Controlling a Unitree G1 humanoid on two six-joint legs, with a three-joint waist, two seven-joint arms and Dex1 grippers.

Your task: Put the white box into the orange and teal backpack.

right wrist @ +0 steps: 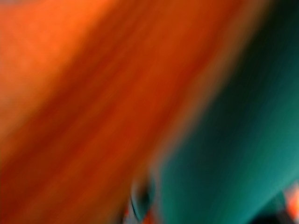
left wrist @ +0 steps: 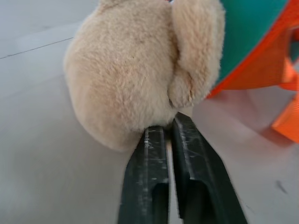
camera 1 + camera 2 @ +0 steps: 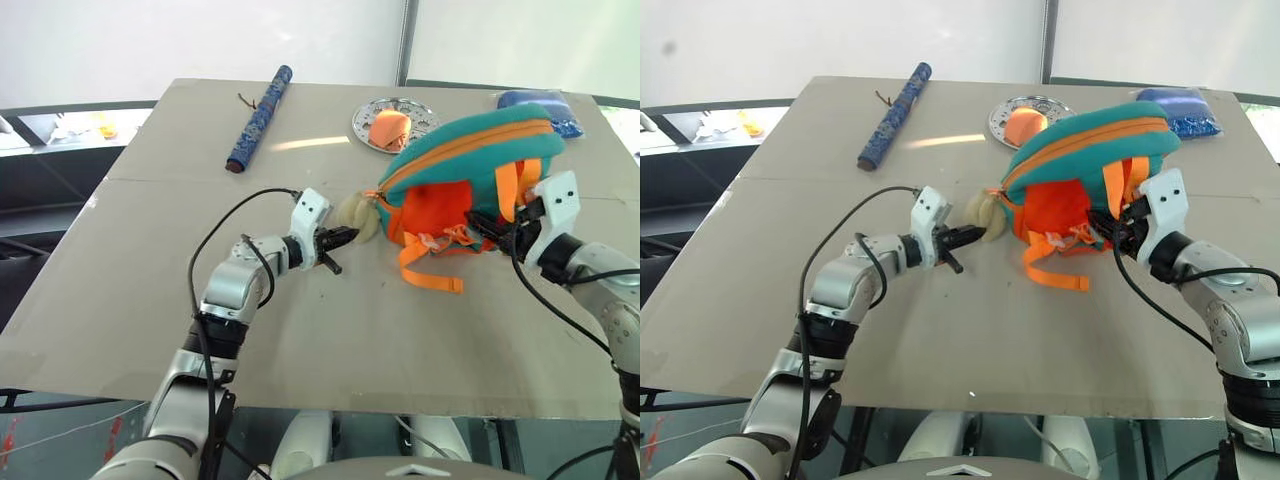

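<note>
Left eye view showed the orange and teal backpack [image 3: 470, 170], soft and floppy, between the 2 grippers. Left gripper [image 3: 343, 238], fingers nearly together, held nothing, its tips touching the plush toy [image 3: 356, 215]. Right gripper [image 3: 488, 228] sat among the straps [image 3: 432, 262]; its opening I cannot tell. The firm top rim looked the best hold.

Orange-and-teal backpack [image 3: 470, 160] with tan plush toy [image 2: 140, 70], blue patterned roll [image 3: 260, 117], silver plate [image 3: 420, 115], black fingers [image 2: 154, 172].

Light: bright, even daylight
Glare: pale streak on the table [image 3: 300, 143]
Blur: right wrist view smeared
Focus: plush toy [image 2: 140, 70] sharp at left jaws
</note>
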